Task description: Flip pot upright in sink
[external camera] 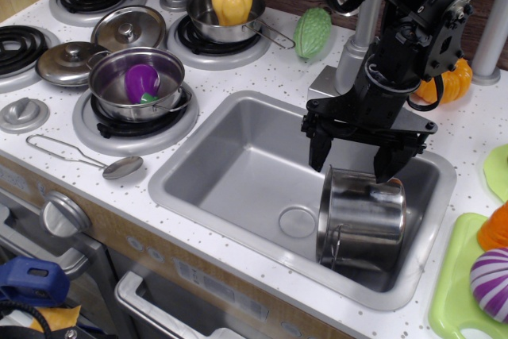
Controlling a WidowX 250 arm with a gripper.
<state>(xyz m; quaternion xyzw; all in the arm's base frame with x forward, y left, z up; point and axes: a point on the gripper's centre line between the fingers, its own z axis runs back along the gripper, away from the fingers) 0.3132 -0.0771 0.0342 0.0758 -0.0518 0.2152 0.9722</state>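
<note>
**Pot on its side in the sink, claw spread above it**

In the observation.image view, the pot [361, 220] is seen lying tilted on its side at the right end of the sink [238, 168], with a thin wire handle showing at its lower edge. The round drain [298, 221] is found just beside it, to the left. The claw [357, 163] is held directly over the pot's upper rim, its two dark fingers spread apart on either side of that rim; nothing is gripped between them, and whether the tips touch the steel cannot be told.

The sink is set in a white speckled countertop [198, 89]. To the left, a pot holding a purple eggplant [141, 81] is placed on a burner, and a pan with a yellow pepper [231, 1] is set behind it. Two steel lids [128, 28] are laid near the back burners, and a spoon [87, 158] rests near the front edge. A green gourd [313, 32] is seen behind the sink, and an orange pumpkin [448, 81] is partly hidden by the arm. A green tray [452, 275] is seen at the right edge.

No readable writing or brand is made out.
</note>
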